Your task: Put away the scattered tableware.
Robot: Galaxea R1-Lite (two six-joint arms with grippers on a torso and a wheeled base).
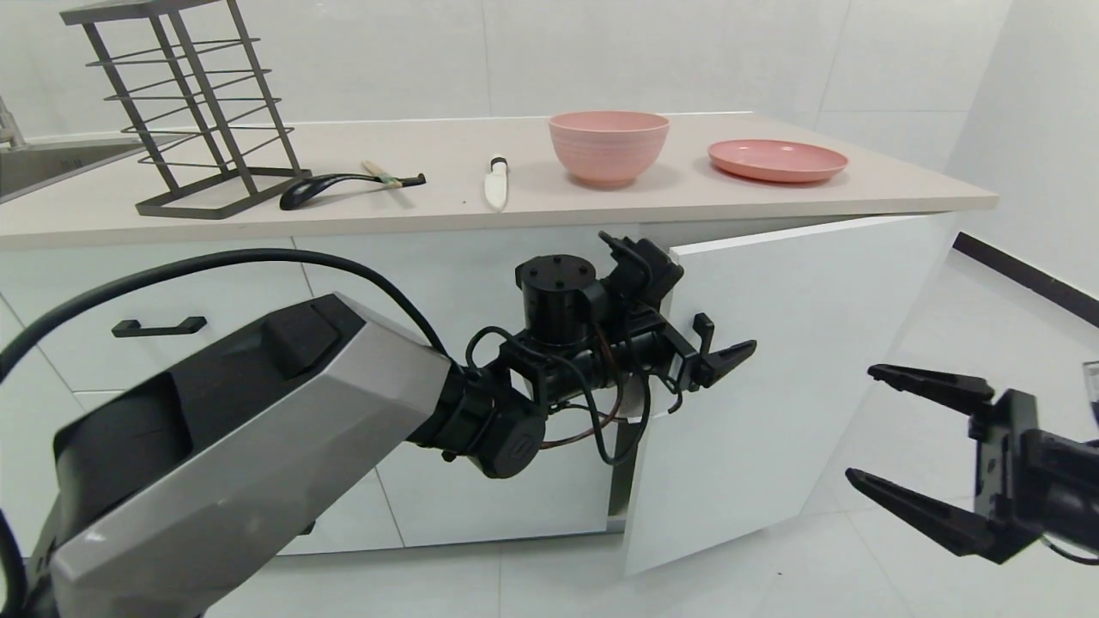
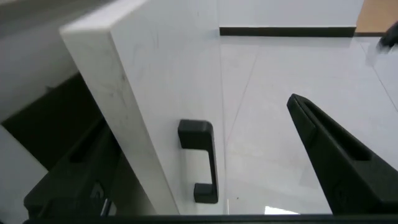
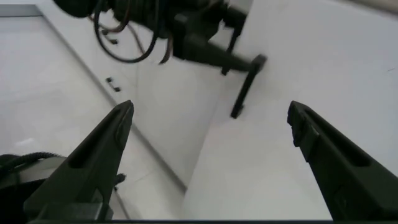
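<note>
On the counter lie a pink bowl (image 1: 609, 146), a pink plate (image 1: 777, 160), a white knife (image 1: 496, 182), a black spoon (image 1: 322, 186) and chopsticks (image 1: 382, 174). Below them a white cabinet door (image 1: 773, 378) stands partly swung out. My left gripper (image 1: 691, 348) is open and straddles the door's free edge (image 2: 118, 112) beside the black door handle (image 2: 202, 162); one finger (image 2: 336, 155) is outside, the other behind the door. My right gripper (image 1: 861, 422) hangs open in front of the door, lower right, holding nothing. From the right wrist, the left gripper (image 3: 208, 50) and handle (image 3: 244, 90) show.
A dark wire dish rack (image 1: 202, 112) stands at the counter's left, with a sink (image 1: 51, 163) beyond it. A drawer with a black handle (image 1: 159, 326) is to the left of the open cabinet. White floor tiles (image 1: 944, 283) lie to the right.
</note>
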